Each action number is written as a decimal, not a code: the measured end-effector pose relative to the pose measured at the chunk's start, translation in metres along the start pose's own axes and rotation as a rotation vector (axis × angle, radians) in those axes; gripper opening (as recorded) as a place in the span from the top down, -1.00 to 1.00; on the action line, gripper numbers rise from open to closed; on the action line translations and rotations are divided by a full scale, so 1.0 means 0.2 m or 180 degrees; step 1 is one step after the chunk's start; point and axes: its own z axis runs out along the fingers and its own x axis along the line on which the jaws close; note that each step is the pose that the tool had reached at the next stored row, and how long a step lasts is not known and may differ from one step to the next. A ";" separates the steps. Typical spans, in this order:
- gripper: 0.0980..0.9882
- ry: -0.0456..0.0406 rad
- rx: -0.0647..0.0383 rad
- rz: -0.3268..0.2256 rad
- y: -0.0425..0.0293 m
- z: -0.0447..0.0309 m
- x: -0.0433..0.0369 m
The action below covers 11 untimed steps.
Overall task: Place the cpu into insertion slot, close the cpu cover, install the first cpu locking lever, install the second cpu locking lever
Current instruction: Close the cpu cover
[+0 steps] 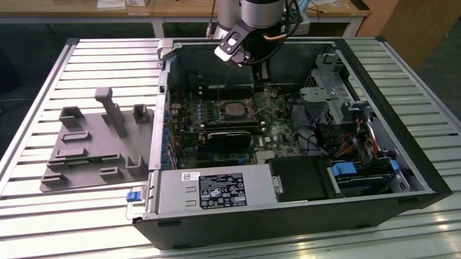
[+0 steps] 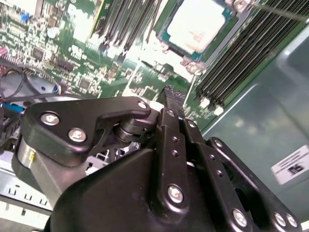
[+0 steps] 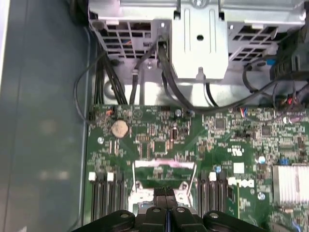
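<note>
cpu (image 2: pixel 198 24) sits in the slot (image 2: pixel 170 48) just past the tips of the gripper (image 3: pixel 165 193), which is pressed together and empty; the cover (image 3: pixel 164 164) looks raised right ahead of it, so the step in hand is probably cover-closing, needing a push on its top edge.

I work in a lab or workshop: a slatted metal table (image 1: pixel 108 59) carries an opened computer case (image 1: pixel 288 226), wooden desks (image 1: pixel 180 9) behind.
</note>
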 end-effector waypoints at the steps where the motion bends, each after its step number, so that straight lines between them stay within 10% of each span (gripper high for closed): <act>1: 0.99 0.0000 0.0000 0.0000 0.014 0.002 0.000; 11: 0.99 0.0000 0.0007 0.0000 0.172 0.020 0.002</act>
